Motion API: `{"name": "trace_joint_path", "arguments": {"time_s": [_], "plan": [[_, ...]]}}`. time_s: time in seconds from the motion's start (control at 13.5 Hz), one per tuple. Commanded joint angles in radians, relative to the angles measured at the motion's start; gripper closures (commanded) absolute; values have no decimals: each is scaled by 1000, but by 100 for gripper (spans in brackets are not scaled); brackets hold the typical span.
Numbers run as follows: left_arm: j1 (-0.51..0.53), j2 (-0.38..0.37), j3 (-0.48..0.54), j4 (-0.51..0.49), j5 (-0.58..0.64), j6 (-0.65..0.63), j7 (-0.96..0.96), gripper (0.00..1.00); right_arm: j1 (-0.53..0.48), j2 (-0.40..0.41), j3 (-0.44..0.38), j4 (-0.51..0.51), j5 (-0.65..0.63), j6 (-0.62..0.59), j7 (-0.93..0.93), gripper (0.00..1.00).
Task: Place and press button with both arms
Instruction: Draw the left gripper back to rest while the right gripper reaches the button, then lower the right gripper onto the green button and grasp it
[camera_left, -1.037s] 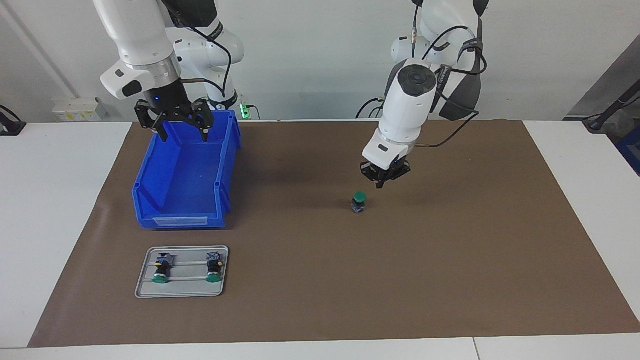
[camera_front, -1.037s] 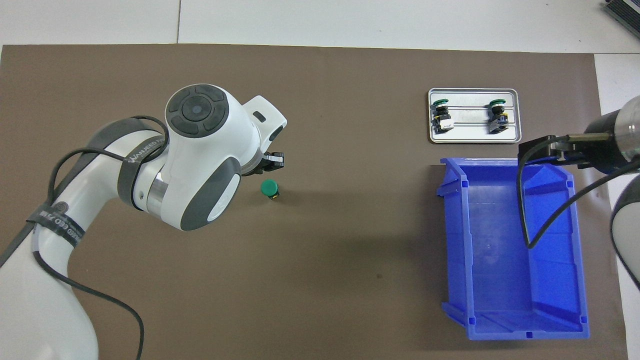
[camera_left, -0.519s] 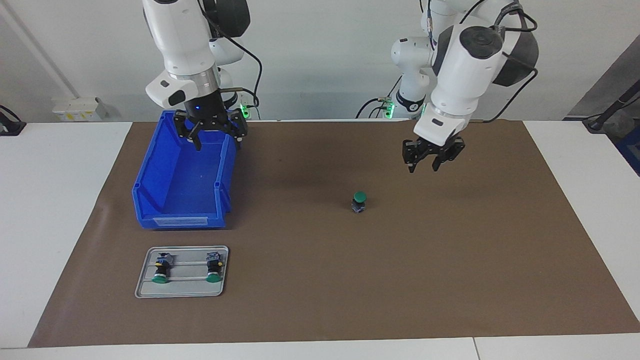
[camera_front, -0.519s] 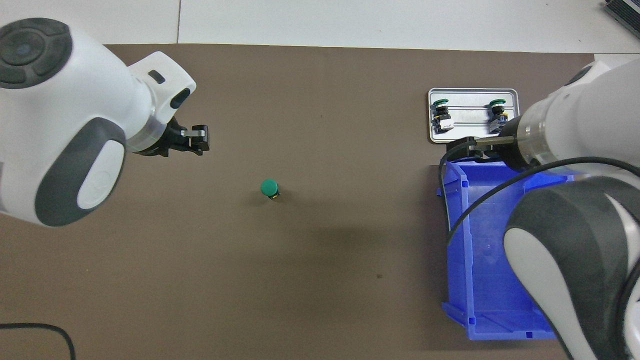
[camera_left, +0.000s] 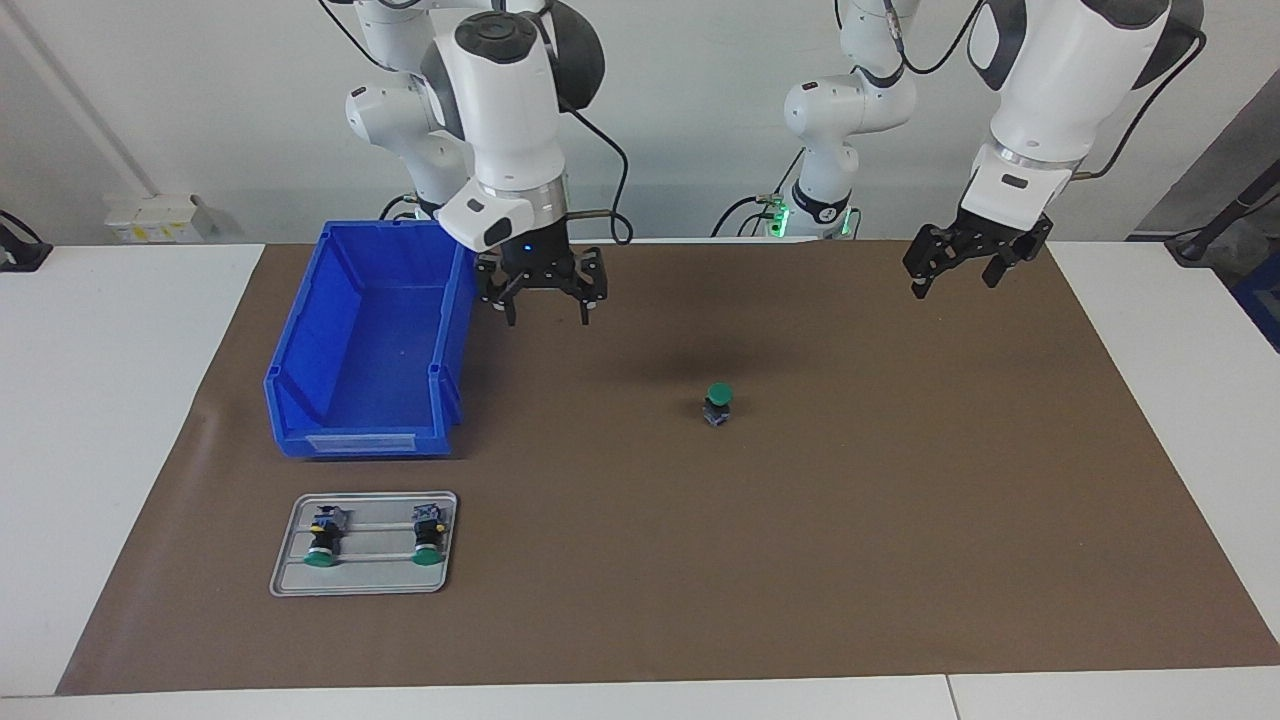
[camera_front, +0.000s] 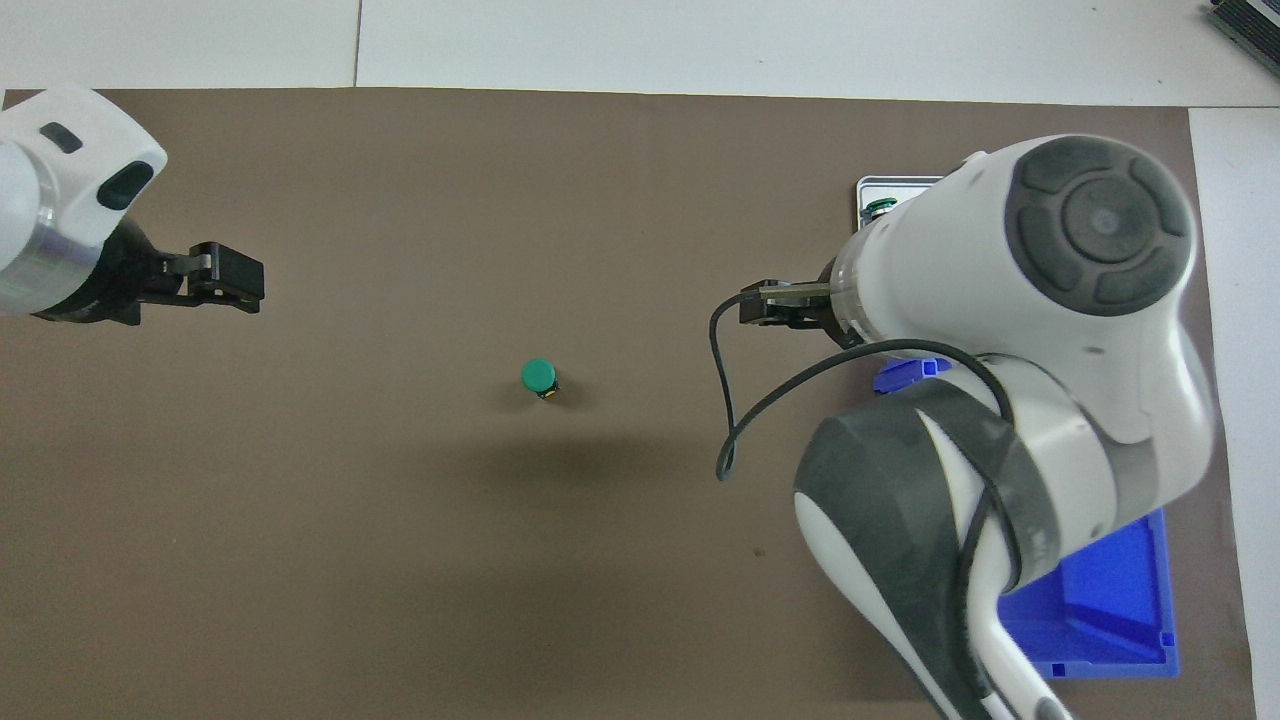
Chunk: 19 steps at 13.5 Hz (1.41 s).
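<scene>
The button (camera_left: 717, 402) stands upright on the brown mat near the table's middle, its green cap (camera_front: 539, 375) facing up, and nothing touches it. My left gripper (camera_left: 952, 284) hangs open and empty over the mat toward the left arm's end, well away from the button; the overhead view shows the left gripper (camera_front: 238, 290) from the side. Over the mat beside the blue bin (camera_left: 370, 340), my right gripper (camera_left: 548, 316) is open and empty, between the bin and the button. From above, the right arm covers only the base of the right gripper (camera_front: 765, 304).
A metal tray (camera_left: 290, 580) lies on the mat farther from the robots than the bin, with two more green-capped buttons (camera_left: 320, 540) on their sides. The right arm hides most of the bin (camera_front: 1100, 610) and tray (camera_front: 868, 186) from above.
My left gripper opened and swung up and away from the button toward its own end of the table. My right gripper moved from over the bin to beside it, toward the button.
</scene>
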Motion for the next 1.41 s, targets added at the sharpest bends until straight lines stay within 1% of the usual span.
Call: {"name": "trace_joint_path", "arguments": {"time_s": [0.0, 0.22, 0.37, 0.52, 0.59, 0.74, 0.89, 0.96, 1.11, 1.26, 1.33], "plan": [[1, -16, -13, -5, -2, -3, 7, 0, 74, 137, -2, 135, -1, -5, 77, 3], [3, -5, -11, 48, -60, -64, 7, 0, 130, 234, -2, 206, -4, 23, 159, 4], [0, 0, -14, 85, -59, -118, 18, 0, 147, 269, -2, 212, 2, 82, 210, 4], [-2, -3, -14, 85, -54, -120, 53, 0, 176, 304, -2, 214, -1, 107, 253, 5], [1, -6, -14, 74, -57, -114, 84, 0, 197, 346, -2, 230, -1, 124, 296, 5], [7, -14, -14, 55, -58, -108, 121, 0, 205, 416, -2, 253, -3, 162, 344, 5], [9, -22, -14, 27, -60, -88, 121, 0, 222, 433, -2, 253, -4, 202, 355, 6], [10, -31, -14, 4, -62, -70, 121, 0, 225, 444, -2, 252, -12, 211, 355, 6], [11, -57, -14, -50, -62, -25, 122, 0, 236, 481, -2, 250, -32, 268, 355, 8], [12, -74, -14, -91, -63, 12, 122, 0, 240, 490, -2, 246, -32, 293, 353, 9], [12, -80, -13, -105, -63, 18, 122, 0, 245, 484, -2, 226, -30, 322, 345, 9]]}}
